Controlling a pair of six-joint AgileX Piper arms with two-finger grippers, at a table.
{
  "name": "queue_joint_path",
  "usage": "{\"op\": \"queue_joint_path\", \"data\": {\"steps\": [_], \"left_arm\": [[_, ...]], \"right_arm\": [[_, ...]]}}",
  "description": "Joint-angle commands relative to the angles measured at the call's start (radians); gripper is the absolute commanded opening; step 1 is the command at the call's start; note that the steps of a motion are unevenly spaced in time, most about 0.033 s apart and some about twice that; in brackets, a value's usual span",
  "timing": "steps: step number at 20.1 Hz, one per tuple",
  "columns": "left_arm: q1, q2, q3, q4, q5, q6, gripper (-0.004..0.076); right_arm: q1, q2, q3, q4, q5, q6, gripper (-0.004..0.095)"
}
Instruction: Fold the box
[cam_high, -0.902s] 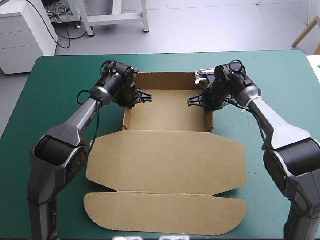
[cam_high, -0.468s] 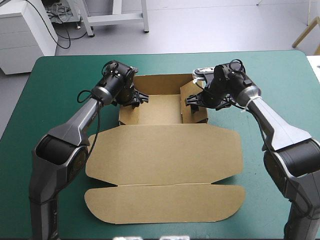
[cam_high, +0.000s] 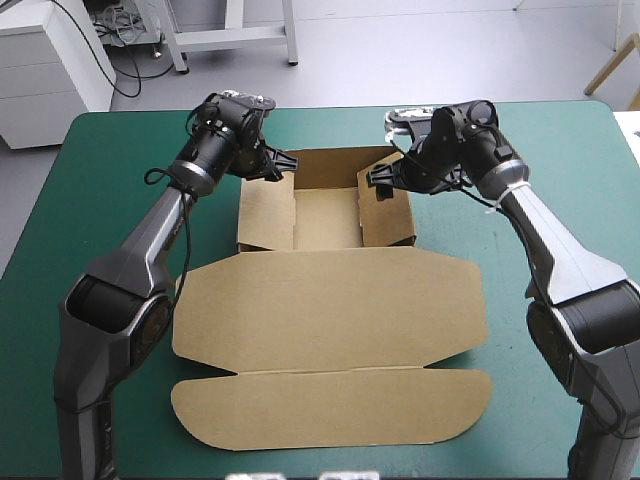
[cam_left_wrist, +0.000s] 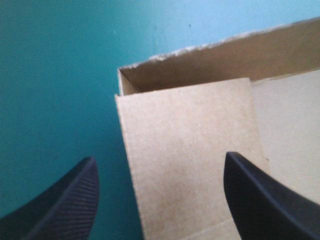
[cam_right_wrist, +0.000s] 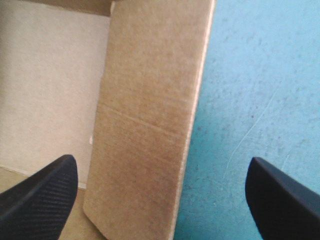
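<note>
High view: the brown box (cam_high: 327, 300) lies about the middle of the teal-green surface (cam_high: 110, 160). Its tray (cam_high: 327, 215) is at the 12 o'clock end with the back wall up. The lid (cam_high: 330, 310) lies flat and runs toward 6 o'clock, ending in a long rounded tuck flap (cam_high: 330, 405). A broad left side panel (cam_high: 265, 215) and a right side panel (cam_high: 387, 215) flank the tray floor; from above I cannot tell whether they stand straight or lean inward. The left pincer (cam_high: 282, 162) hangs at the tray's 11 o'clock corner and the right pincer (cam_high: 378, 182) at about 1 o'clock, over the far end of the right panel. Whether either touches the board is not clear from here.

Left wrist view: the left pincer (cam_left_wrist: 159, 157) is spread wide, its black fingers (cam_left_wrist: 65, 200) well apart and holding nothing. The left side panel (cam_left_wrist: 190, 160) fills the space ahead and between them. The back wall (cam_left_wrist: 225, 60) meets it at the corner, and bare cover lies beside it.

Right wrist view: the right pincer (cam_right_wrist: 161, 159) is likewise wide apart and grips nothing. The right side panel (cam_right_wrist: 150, 115) runs ahead between its fingers (cam_right_wrist: 40, 195), with the tray floor to one side and teal-green cover to the other.
</note>
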Motion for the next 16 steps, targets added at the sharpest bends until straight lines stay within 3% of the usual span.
{"op": "queue_joint_path", "data": {"steps": [1,2,4,5,6,7,11,16], "left_arm": [[-0.001,-0.132,-0.069,0.026,0.053,0.064,0.0498],[-0.001,-0.156,-0.069,0.027,0.054,0.068,0.0484],[-0.001,-0.228,-0.069,0.031,0.054,0.087,0.0379],[-0.001,-0.285,-0.069,0.031,0.054,0.124,0.0249],[-0.001,-0.315,-0.069,0.031,0.054,0.140,0.0187],[-0.001,-0.377,-0.062,0.033,0.054,0.157,0.0015],[-0.001,-0.586,0.068,0.036,0.054,0.172,-0.0010],[-0.001,-0.955,0.465,0.012,0.054,0.192,-0.0010]], "right_arm": [[-0.002,-0.068,-0.122,0.002,0.034,-0.002,0.0837],[-0.002,-0.077,-0.134,0.002,0.034,-0.002,0.0837],[-0.002,-0.107,-0.134,0.002,0.034,-0.002,0.0836],[-0.002,-0.131,-0.112,-0.001,0.034,-0.002,0.0835],[-0.002,-0.142,-0.096,-0.001,0.034,-0.002,0.0835],[-0.002,-0.172,-0.053,0.008,0.034,-0.002,0.0835],[-0.002,-0.256,0.109,0.010,0.032,-0.002,0.0833],[-0.002,-0.227,0.175,0.016,-0.078,0.009,0.0833]]}}
